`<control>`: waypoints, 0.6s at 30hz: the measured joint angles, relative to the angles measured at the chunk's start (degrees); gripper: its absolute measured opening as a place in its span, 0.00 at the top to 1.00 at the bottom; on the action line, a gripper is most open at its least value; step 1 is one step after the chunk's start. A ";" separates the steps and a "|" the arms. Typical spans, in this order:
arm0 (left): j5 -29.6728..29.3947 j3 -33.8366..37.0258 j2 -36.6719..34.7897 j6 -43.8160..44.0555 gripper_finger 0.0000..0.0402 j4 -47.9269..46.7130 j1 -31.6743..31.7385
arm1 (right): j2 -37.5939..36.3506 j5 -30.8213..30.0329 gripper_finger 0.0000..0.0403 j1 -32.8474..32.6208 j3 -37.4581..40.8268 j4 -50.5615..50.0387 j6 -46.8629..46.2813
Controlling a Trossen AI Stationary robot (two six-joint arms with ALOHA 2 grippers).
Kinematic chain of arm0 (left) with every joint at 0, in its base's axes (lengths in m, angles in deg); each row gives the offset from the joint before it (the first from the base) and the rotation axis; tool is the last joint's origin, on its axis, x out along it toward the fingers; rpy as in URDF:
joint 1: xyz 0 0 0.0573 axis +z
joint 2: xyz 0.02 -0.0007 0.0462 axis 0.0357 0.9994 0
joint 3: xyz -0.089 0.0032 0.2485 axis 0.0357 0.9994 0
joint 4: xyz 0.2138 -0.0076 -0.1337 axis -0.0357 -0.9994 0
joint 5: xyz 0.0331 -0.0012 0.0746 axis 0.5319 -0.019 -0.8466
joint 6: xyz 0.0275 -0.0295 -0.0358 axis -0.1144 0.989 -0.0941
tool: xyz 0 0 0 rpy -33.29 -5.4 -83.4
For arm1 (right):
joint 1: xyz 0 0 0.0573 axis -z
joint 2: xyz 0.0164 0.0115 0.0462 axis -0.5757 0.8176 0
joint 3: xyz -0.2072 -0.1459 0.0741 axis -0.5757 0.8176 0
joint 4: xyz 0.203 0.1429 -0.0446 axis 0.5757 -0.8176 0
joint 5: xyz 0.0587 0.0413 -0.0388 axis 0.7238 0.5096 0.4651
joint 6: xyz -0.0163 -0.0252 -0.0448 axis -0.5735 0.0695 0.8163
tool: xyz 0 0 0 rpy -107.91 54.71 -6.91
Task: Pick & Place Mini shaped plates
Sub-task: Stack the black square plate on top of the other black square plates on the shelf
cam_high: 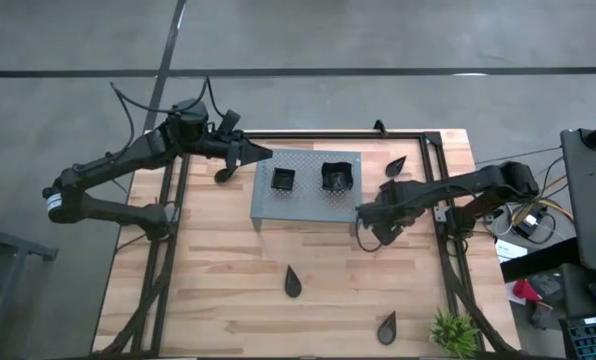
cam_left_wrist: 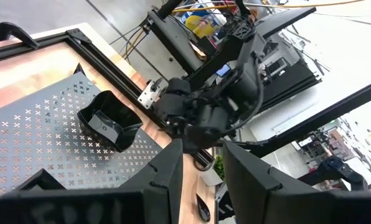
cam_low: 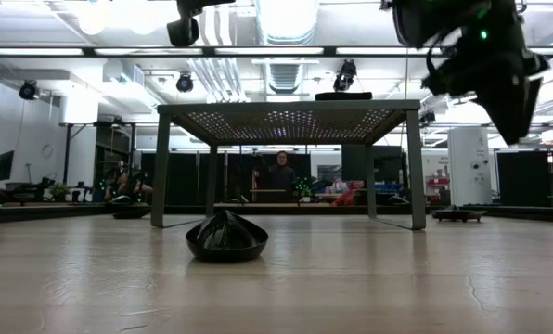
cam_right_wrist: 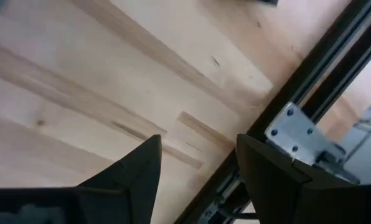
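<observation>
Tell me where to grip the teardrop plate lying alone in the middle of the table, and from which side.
Grip the teardrop plate across its broad rounded end, coming straight down from above. It lies flat and alone on the bare wood, its tip pointing toward the perforated rack, so probably one finger inside the raised rim and one outside.

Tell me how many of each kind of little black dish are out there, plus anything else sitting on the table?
Square black dishes: 2, both on the grey rack –
Teardrop black dishes: 4, on the wood –
Grey perforated rack: 1
Green plant: 1
Total: 8
</observation>
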 joint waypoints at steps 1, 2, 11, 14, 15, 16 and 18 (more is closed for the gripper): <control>0.00 0.00 0.00 0.01 0.74 0.00 0.00 | -0.07 0.63 0.51 0.05 1.04 0.77 -0.37; 0.00 0.00 0.00 0.02 0.74 0.00 0.00 | -0.35 1.46 0.51 0.13 1.91 1.80 -0.72; -0.01 0.00 0.00 -0.24 0.74 -0.02 0.00 | -11.73 3.03 0.60 1.92 3.53 7.54 -8.00; -0.02 0.00 0.00 -0.39 0.74 0.00 0.00 | -17.89 -1.02 0.62 3.76 4.13 10.42 -13.18; -0.02 0.00 0.00 -0.43 0.74 0.00 0.00 | -20.10 -2.79 0.62 4.53 4.35 11.14 -15.02; -0.02 0.00 0.00 -0.46 0.74 0.00 0.00 | -22.10 -4.74 0.62 5.37 4.52 11.56 -17.18; -0.02 0.00 0.00 -0.46 0.74 0.00 0.00 | -25.96 -8.89 0.62 7.22 5.05 12.00 -22.89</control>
